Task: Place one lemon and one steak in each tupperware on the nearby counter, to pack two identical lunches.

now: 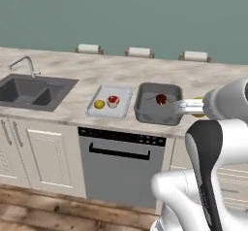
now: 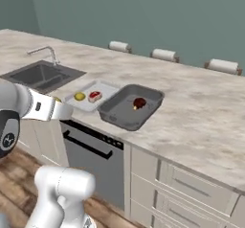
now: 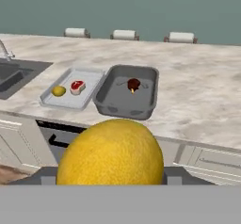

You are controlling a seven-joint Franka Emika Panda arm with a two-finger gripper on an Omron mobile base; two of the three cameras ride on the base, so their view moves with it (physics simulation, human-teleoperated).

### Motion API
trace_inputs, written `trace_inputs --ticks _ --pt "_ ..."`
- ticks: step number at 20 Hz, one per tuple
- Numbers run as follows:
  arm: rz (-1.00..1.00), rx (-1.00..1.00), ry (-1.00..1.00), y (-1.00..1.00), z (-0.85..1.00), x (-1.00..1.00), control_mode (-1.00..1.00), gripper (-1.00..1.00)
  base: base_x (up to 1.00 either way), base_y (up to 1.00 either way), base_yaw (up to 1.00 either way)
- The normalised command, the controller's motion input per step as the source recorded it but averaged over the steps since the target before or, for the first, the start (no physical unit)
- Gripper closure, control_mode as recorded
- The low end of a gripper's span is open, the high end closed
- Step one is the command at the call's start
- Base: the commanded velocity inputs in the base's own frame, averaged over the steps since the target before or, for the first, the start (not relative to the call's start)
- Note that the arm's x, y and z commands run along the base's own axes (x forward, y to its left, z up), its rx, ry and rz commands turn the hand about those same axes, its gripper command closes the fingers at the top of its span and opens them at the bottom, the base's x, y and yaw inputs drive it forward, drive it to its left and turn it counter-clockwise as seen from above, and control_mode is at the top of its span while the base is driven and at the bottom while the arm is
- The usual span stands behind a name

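The pincer [image 3: 110, 183] is pinching a lemon [image 3: 111, 153], which is sitting large between the two finger tips in the hand view, in front of the dark tray and out over the front edge of the desk [image 3: 197, 91]. In the left base view the arm is reaching across to the dark tray's right side, and a bit of yellow is peeking out behind its wrist.

The dark tray [image 1: 145, 109] is lying on the desk as the landmark. Inside it, a dark brown-red steak [image 1: 161, 99] is resting near its far wall. Just left of the dark tray, almost touching it, the light tray [image 1: 124, 99] is lying flat. It is holding a second lemon [image 1: 99, 104] and a red steak [image 1: 113, 100], the two just beside each other, the lemon being the farther from the dark tray.

Well left of the dark tray, past the light tray, a sink [image 1: 29, 91] is sitting sunk in the desk, with a faucet [image 1: 25, 62] behind it. Below the dark tray, a dishwasher [image 1: 121, 164] is standing in the cabinet front. Behind the dark tray, three white rolls [image 1: 139, 52] are lining the desk's far edge.
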Motion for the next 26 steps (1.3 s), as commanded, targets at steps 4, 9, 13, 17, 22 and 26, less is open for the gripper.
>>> trace_inputs --ticks 4,9,13,17,22,26 --pt "0.00 0.00 0.00 0.00 0.00 0.00 1.00 1.00 0.47 0.33 -0.52" --pt "0.00 0.00 0.00 0.00 0.00 0.00 1.00 1.00 0.47 0.49 -0.52" --pt "0.00 0.00 0.00 0.00 0.00 0.00 1.00 1.00 0.50 0.59 -0.48" --pt "0.00 0.00 0.00 0.00 0.00 0.00 1.00 1.00 0.64 0.33 -0.33" --pt "0.00 0.00 0.00 0.00 0.00 0.00 1.00 1.00 0.79 0.07 -0.18" --pt "0.00 0.00 0.00 0.00 0.00 0.00 1.00 1.00 0.68 0.04 -0.13"
